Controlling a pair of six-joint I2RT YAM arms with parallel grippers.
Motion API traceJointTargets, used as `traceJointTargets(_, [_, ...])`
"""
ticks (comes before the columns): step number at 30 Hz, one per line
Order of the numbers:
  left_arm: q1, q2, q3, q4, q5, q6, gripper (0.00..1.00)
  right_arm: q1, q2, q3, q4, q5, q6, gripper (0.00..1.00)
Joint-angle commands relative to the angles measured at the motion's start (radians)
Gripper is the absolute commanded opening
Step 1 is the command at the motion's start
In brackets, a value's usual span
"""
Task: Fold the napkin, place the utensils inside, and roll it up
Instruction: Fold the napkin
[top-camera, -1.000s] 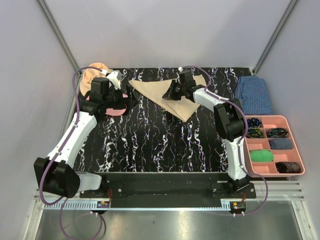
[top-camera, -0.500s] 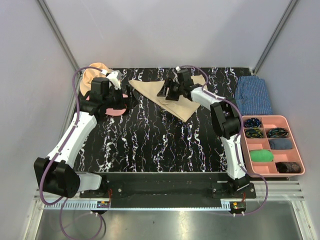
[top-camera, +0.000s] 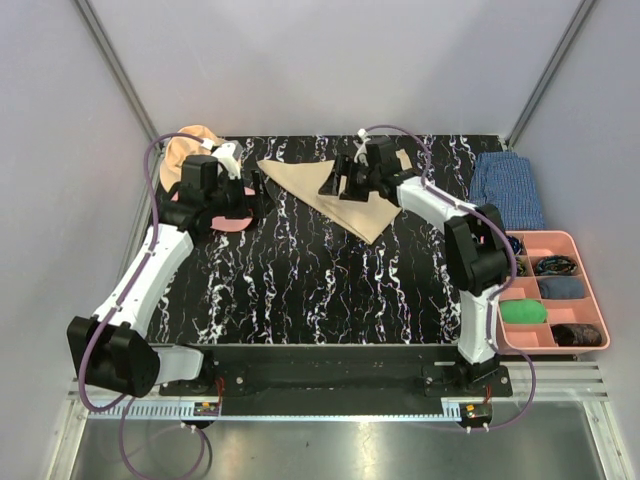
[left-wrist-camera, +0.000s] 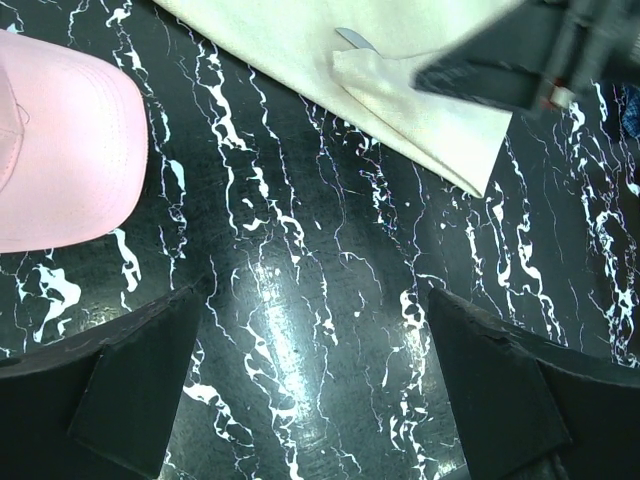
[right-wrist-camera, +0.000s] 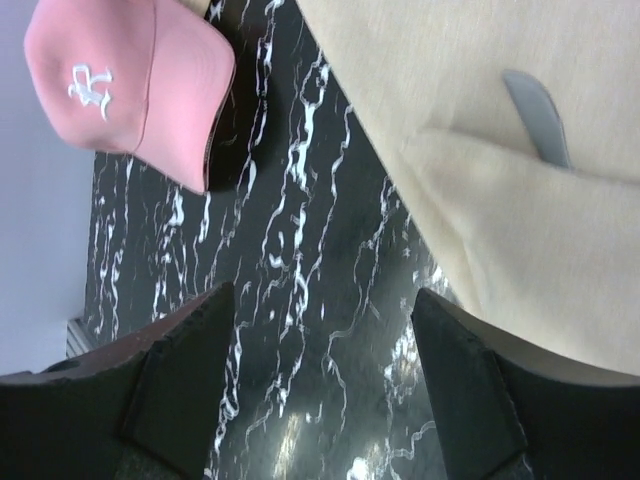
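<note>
pink cap (right-wrist-camera: 130, 90), blue checked cloth (top-camera: 507, 190), pink tray (top-camera: 548, 236)

A robotics lab cell — plain grey walls (top-camera: 330, 70), metal rail (top-camera: 330, 410), marbled table (top-camera: 330, 290).

The top external camera looks down from above and behind the arm bases, far enough back to take in the whole black marbled table (top-camera: 300, 290) from near edge to far edge. The left wrist camera hangs close over the table's far-left part, facing down and towards the far right, with the left gripper (left-wrist-camera: 320, 390) framing its lower corners. The right wrist camera sits closer still above the far middle, facing down and leftward past the right gripper (right-wrist-camera: 320, 385). Both wrist views share the pink cap (left-wrist-camera: 60, 150), the napkin (right-wrist-camera: 520, 220) flap with a grey utensil tip (right-wrist-camera: 537, 115) poking out — and the bare strip of table between cap and napkin.
</note>
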Motion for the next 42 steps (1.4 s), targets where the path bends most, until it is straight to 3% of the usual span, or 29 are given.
traceJointTargets(1, [0.006,-0.055,-0.011,0.040,-0.049,0.014,0.99,0.000,-0.159,-0.158,-0.001,0.019,-0.017,0.80])
traceJointTargets(7, [0.006,-0.057,-0.026,0.060,-0.076,0.003,0.99,-0.047,-0.366,-0.477,0.002,0.062,0.014,0.77])
traceJointTargets(11, [0.006,-0.049,-0.041,0.069,-0.072,-0.010,0.99,-0.093,-0.498,-0.678,0.007,0.049,0.019,0.66])
traceJointTargets(17, [0.006,-0.028,-0.048,0.083,-0.066,-0.026,0.99,-0.132,-0.558,-0.812,0.037,0.026,0.039,0.62])
traceJointTargets(36, [0.006,-0.059,-0.048,0.092,0.007,-0.046,0.99,-0.178,-0.325,-0.854,0.358,0.064,0.221,0.47])
traceJointTargets(42, [0.006,-0.060,-0.046,0.092,0.011,-0.046,0.99,-0.182,-0.270,-0.828,0.389,0.079,0.253,0.46])
